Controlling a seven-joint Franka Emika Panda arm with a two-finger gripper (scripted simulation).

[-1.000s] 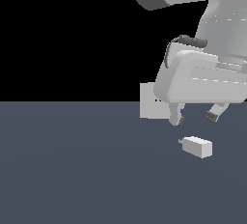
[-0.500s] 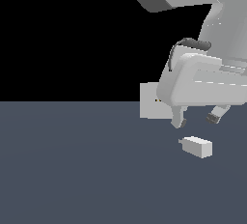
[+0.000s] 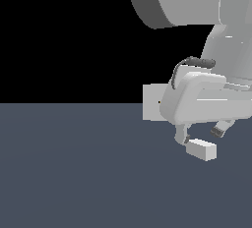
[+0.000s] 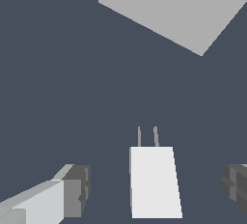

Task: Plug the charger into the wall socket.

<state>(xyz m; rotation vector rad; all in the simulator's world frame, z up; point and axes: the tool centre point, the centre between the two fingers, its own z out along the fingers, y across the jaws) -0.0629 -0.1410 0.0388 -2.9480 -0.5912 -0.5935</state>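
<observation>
The charger (image 3: 202,149) is a small white block lying on the dark floor, and in the wrist view the charger (image 4: 154,181) shows two thin prongs at one end. My gripper (image 3: 201,133) hangs open just above it, one finger on each side, not touching it. In the wrist view the gripper (image 4: 157,189) straddles the block with wide gaps to both fingertips (image 4: 77,189). The wall socket (image 3: 153,102) is a light-grey upright plate behind the arm in the exterior view, partly hidden by the gripper body. The wall socket (image 4: 178,6) appears in the wrist view as a large grey slab beyond the prongs.
The dark blue-grey floor (image 3: 74,173) spreads flat across the exterior view's left and front. The arm's large grey links (image 3: 197,6) fill the upper part of the exterior view's right.
The gripper has come down toward the charger, its fingers now reaching close to the block's top. The charger and the socket have not moved.
</observation>
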